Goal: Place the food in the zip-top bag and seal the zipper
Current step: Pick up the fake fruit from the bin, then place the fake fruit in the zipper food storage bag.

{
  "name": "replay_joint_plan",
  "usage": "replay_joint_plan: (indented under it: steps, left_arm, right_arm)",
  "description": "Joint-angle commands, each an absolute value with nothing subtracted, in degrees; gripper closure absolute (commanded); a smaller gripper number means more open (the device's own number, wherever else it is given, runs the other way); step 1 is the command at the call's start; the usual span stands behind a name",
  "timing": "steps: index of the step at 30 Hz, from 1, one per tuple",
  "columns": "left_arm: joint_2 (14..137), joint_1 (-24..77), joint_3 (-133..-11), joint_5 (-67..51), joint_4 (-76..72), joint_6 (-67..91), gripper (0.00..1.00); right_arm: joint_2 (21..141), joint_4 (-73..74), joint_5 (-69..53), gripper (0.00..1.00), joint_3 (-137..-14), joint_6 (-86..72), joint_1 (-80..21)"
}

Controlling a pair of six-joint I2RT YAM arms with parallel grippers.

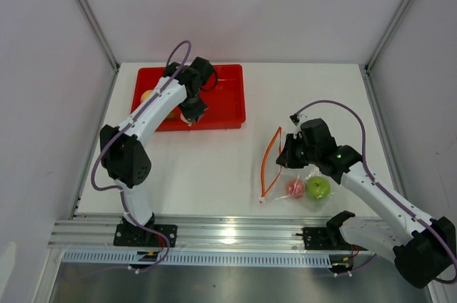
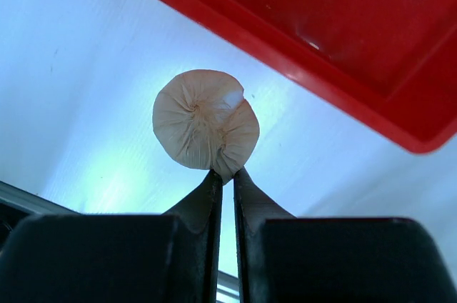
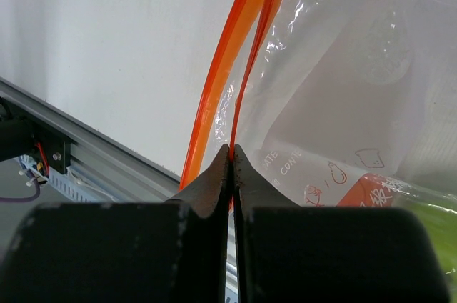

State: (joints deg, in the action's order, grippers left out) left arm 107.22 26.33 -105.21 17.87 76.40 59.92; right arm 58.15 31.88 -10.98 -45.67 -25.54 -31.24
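My left gripper (image 1: 193,112) hangs over the near edge of the red tray (image 1: 228,96) and is shut on a small brownish, wrinkled round piece of food (image 2: 206,121). An orange-yellow peach (image 1: 148,96) lies in the tray, partly hidden by the arm. The clear zip-top bag (image 1: 303,181) lies at the right front with a red-pink fruit (image 1: 295,188) and a green apple (image 1: 318,188) inside. Its orange-red zipper (image 1: 270,164) gapes open to the left. My right gripper (image 3: 230,150) is shut on one strip of the zipper (image 3: 246,67) and holds it up.
The metal rail (image 1: 228,231) runs along the table's near edge, close to the bag's lower corner. White enclosure walls stand on the left, right and back. The tray's wall (image 2: 314,81) is just beyond the held piece in the left wrist view.
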Motion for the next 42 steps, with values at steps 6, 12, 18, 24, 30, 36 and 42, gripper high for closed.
replay_joint_plan:
  steps: [6, 12, 18, 24, 30, 36, 42]
  left_arm:
    - [99.3, 35.1, -104.2, 18.5, 78.3, 60.8, 0.89]
    - [97.8, 43.5, -104.0, 16.9, 78.3, 62.8, 0.89]
    - [98.8, 50.1, -104.9, 15.3, 78.1, 64.8, 0.90]
    - [100.7, 54.2, -106.1, 12.7, 76.9, 65.1, 0.91]
    - [102.6, 57.7, -108.9, 11.2, 76.4, 65.7, 0.91]
    - [104.3, 60.1, -111.5, 9.9, 76.2, 65.9, 0.91]
    - [106.0, 61.8, -112.2, 8.1, 74.7, 66.1, 0.91]
  right_arm:
    - [57.8, 30.3, -11.0, 1.00, -48.5, -27.7, -31.1]
    - [57.6, 29.8, -12.4, 1.00, -48.8, -29.4, -31.1]
    - [56.8, 29.9, -13.2, 1.00, -49.0, -30.5, -31.1]
    - [56.0, 30.2, -13.6, 1.00, -49.2, -31.1, -31.0]
    - [55.7, 29.9, -13.7, 1.00, -48.9, -31.6, -30.8]
    - [55.5, 29.5, -14.2, 1.00, -49.0, -31.9, -30.8]
    - [54.7, 29.8, -14.6, 1.00, -49.0, -32.2, -30.6]
